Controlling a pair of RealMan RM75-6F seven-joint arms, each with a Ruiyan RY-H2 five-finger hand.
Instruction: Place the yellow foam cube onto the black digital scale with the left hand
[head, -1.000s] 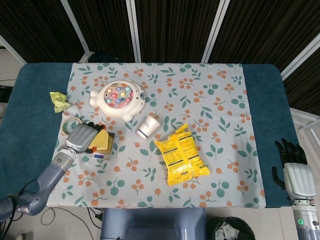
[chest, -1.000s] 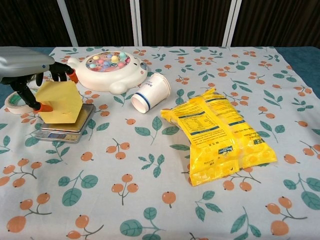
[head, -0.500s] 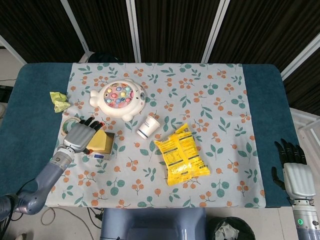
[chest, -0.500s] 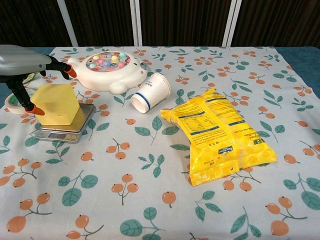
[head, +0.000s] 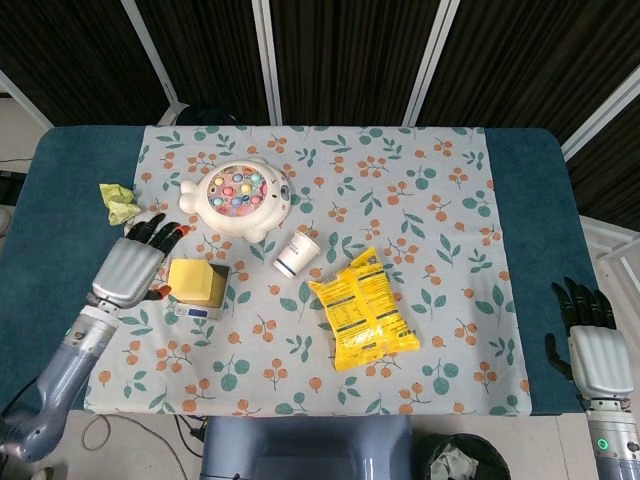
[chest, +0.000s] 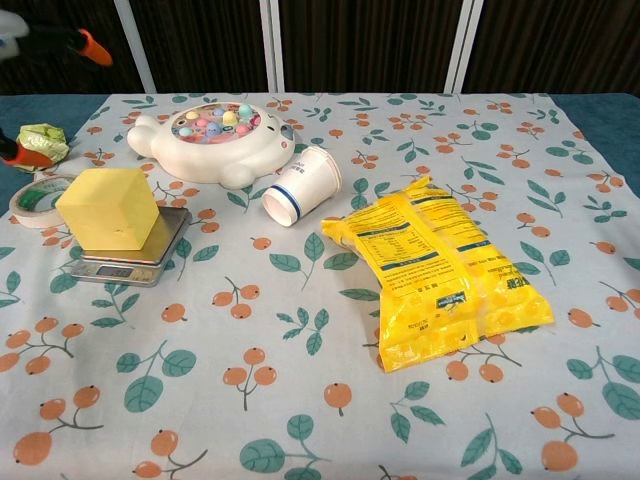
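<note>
Looking down from the head view, we saw the yellow foam cube (head: 190, 276) sitting on the black digital scale (head: 202, 303). Our left hand (head: 130, 270) hovered just beside it, fingers spread and holding nothing. Our right hand (head: 595, 350) hung off the table's near right corner, fingers apart, empty.

From the chest view, we saw the cube (chest: 107, 207) resting on the scale (chest: 130, 260), with a paper cup (chest: 300, 185) on its side and a yellow snack bag (chest: 445, 275) further right. Only the left hand's orange fingertips (chest: 95, 45) showed there, clear of the cube.

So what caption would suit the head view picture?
Yellow foam cube resting on the black digital scale, the open left hand beside it.
</note>
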